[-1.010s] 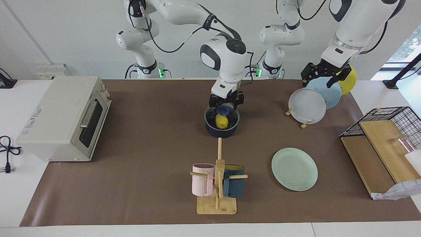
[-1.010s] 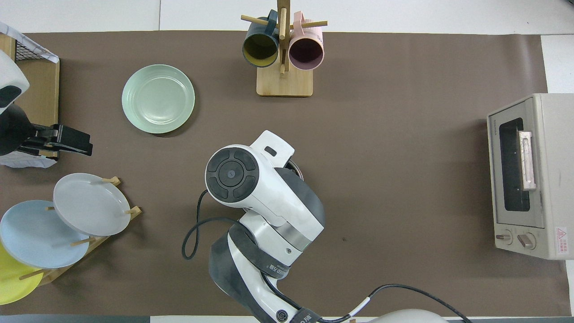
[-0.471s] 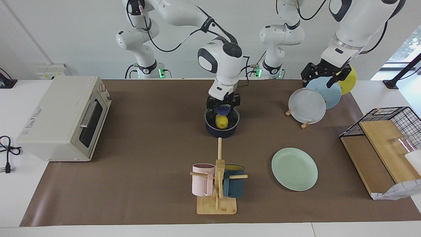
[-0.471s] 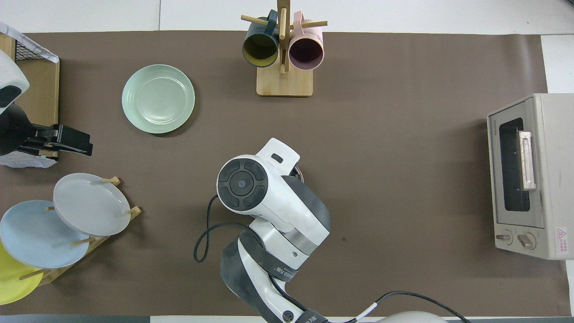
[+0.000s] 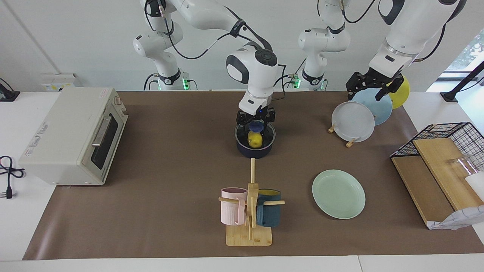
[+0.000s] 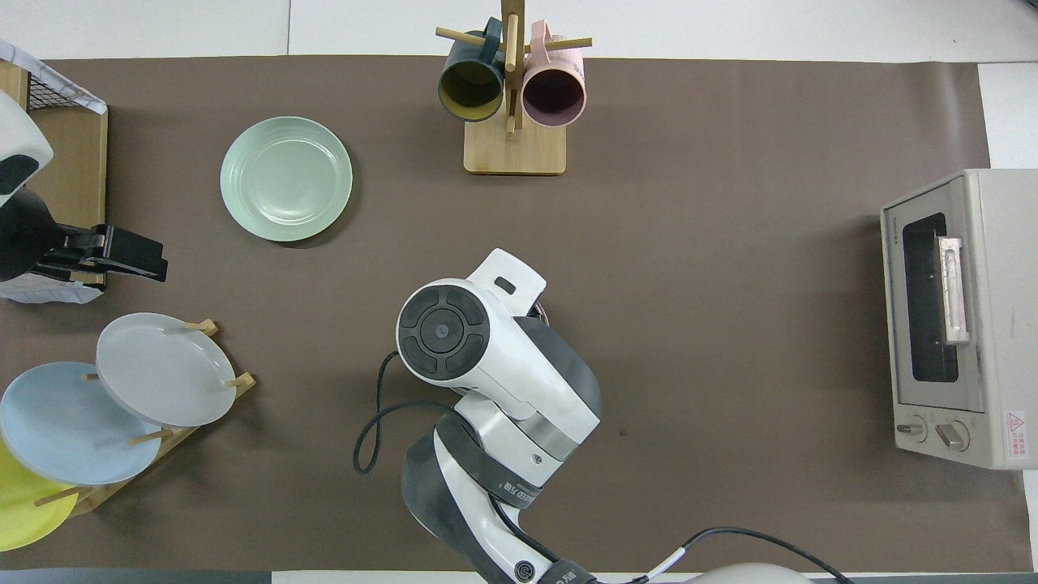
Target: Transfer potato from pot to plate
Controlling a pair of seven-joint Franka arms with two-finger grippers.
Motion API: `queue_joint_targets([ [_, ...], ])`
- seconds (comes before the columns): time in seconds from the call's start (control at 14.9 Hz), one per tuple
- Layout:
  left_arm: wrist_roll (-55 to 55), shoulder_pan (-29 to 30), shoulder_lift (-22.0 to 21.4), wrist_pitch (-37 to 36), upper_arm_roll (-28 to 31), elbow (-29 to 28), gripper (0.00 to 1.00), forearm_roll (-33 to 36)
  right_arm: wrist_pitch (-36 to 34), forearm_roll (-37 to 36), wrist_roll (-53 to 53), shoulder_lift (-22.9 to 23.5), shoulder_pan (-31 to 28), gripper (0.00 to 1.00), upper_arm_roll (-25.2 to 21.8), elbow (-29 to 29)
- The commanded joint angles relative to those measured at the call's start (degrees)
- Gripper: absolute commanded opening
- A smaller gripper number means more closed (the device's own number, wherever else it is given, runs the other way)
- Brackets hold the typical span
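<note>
Sitting in the upper middle of the facing frame, the round dark navy saucepan (image 5: 242, 150) with a black inside holds the small glossy yellow potato (image 5: 256, 141). The potato is in the pot, well apart from the plate.

The right arm comes from the top of that frame and bends steeply down. Its right tool (image 5: 256, 127) is lowered into the pot's mouth directly above the potato. It is closing, but I cannot tell whether it touches the potato. In the overhead frame the arm's white wrist covers the pot almost entirely.

The left arm waits, its left tool (image 5: 372, 87) released and holding nothing, over a wooden rack. A grey-white plate (image 5: 353, 121), a light blue plate (image 5: 379, 108) and a yellow plate (image 5: 402, 92) stand on edge in it.

Farther from the robots, in the lower half of the facing frame toward the left arm's end of the brown-covered table (image 5: 170, 189), the round pale mint-green plate (image 5: 338, 193) lies flat. At lower centre a wooden mug stand (image 5: 249, 237) carries a ribbed pink mug (image 5: 231, 207) and a dark blue mug (image 5: 269, 214) with a yellow inside.

Toward the right arm's end stands a cream toaster oven (image 5: 68, 132). It bears a red warning sticker and small lettering, too small to read.
</note>
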Motion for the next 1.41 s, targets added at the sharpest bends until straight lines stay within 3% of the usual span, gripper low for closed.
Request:
queue_joint_targets([
  [0.0, 0.17, 0.85, -0.64, -0.52, -0.42, -0.51, 1.0, -0.42, 1.51, 0.31, -0.67, -1.32, -0.63, 0.71, 0.23, -1.63],
  [0.13, 0.17, 0.85, -0.64, -0.52, -0.42, -0.51, 1.0, -0.42, 1.42, 0.32, -0.67, -1.32, -0.72, 0.66, 0.31, -1.28],
  [0.34, 0.17, 0.85, -0.64, -0.52, -0.42, -0.51, 1.0, -0.42, 1.42, 0.32, -0.67, -1.14, -0.72, 0.35, 0.31, -0.75],
  [1.01, 0.08, 0.32, -0.64, -0.6, -0.42, -0.51, 1.0, -0.42, -5.87, -3.45, -4.87, -1.31, -1.86, 0.33, -0.04, 6.11],
  [1.35, -0.09, -0.64, -1.25, 0.01, -1.21, -1.65, 1.0, -0.42, -10.09, -4.61, -23.05, -3.33, -13.18, 0.33, -0.13, 5.23],
])
